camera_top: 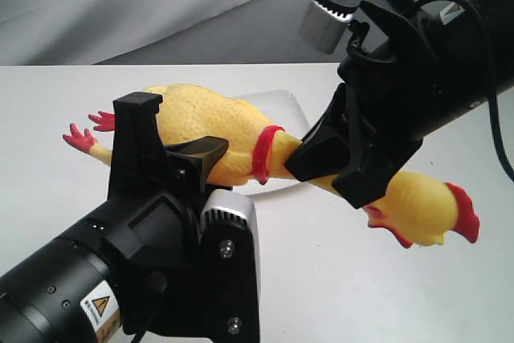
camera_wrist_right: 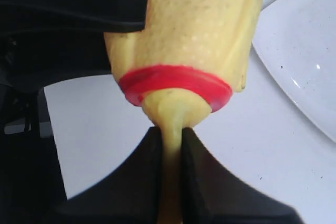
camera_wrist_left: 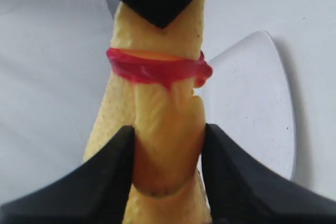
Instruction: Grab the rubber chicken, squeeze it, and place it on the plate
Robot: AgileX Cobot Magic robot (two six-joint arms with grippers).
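The left arm sits nearest in the exterior view, and its left hand (camera_top: 170, 138) (camera_wrist_left: 168, 129) is clamped on the rubber chicken (camera_top: 217, 130) (camera_wrist_left: 163, 108) (camera_wrist_right: 189, 24). One black finger presses each flank of the bumpy yellow body, and the rubber dents inward where they bear on it. The red feet (camera_top: 84, 138) stick out behind this hand, on the side away from the other hand.

Just beyond the left fingertips, the red neck band (camera_top: 263, 154) (camera_wrist_left: 157, 69) (camera_wrist_right: 176, 80) rings the toy between the two hands.

Past the band, the right hand (camera_top: 341, 168) (camera_wrist_right: 170, 132) comes down from its arm and is clamped on the neck. Its two fingers are drawn almost together, and the neck is pinched to a thin yellow strip between them. The head (camera_top: 434, 210), with its red comb and wattle, juts out on the far side of this hand, away from the left hand.

The chicken is held lengthwise between the two hands, tilted so the head end lies lower than the feet end.

Beneath and beyond the chicken, the plate (camera_top: 281, 106) (camera_wrist_left: 252, 103) (camera_wrist_right: 304, 51) lies flat on the white tabletop (camera_top: 361, 279) (camera_wrist_left: 47, 77) (camera_wrist_right: 252, 145). It is glossy white with a few dark specks, and one rounded corner shows beside the band. The toy is not resting on it.
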